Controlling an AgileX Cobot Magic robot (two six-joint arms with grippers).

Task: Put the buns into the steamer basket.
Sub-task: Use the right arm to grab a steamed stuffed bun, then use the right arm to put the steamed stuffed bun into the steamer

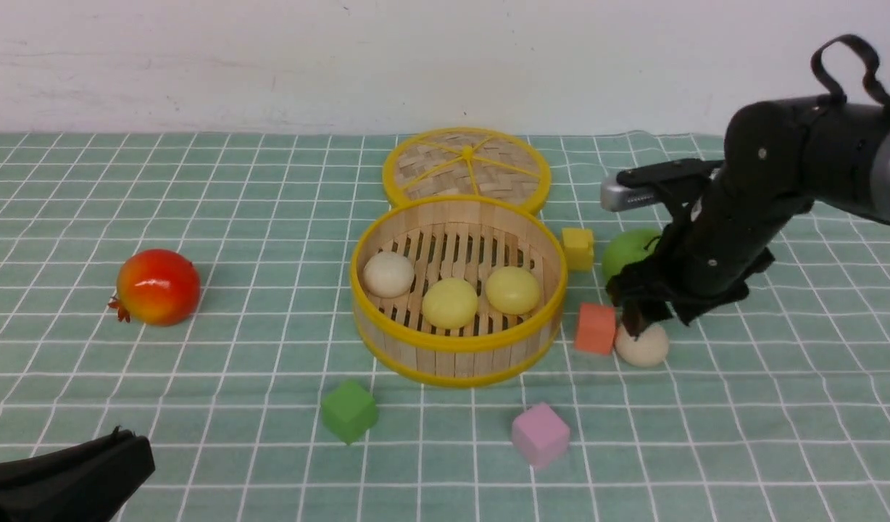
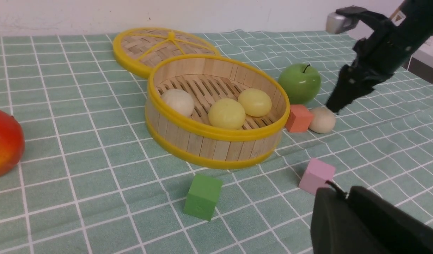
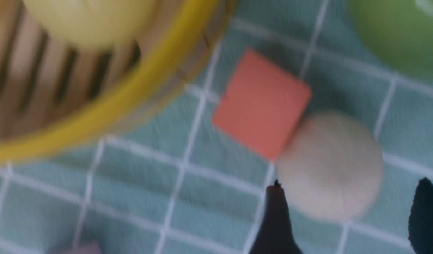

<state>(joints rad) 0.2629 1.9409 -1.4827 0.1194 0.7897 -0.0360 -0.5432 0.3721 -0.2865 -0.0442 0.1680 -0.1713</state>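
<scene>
We note steamer basket [image 1: 459,362], ctr frame, w/ 3 buns [image 1: 451,303] inside. R gripper [image 1: 651,319], right of ctr, jaws spread over 4th bun [image 1: 642,345], not gripped. L gripper [image 1: 90,464], lower left; jaws shut.

Robot test bench, lab-like; wider room could not be told. Evidence, front view, clock positions about steamer basket [image 1: 456,341]: black jointed right arm [image 1: 771,148] reached in from 2 o'clock; tip of left arm [image 1: 68,475] showed at 8 o'clock. Plain white wall [image 1: 271,65] stood behind, at 12 o'clock. Grid-patterned cloth [image 1: 271,449] bore staged props: green cube [image 1: 349,411] at 7, pink cube [image 1: 541,435] at 5, pomegranate [image 1: 159,286] at 9.
</scene>
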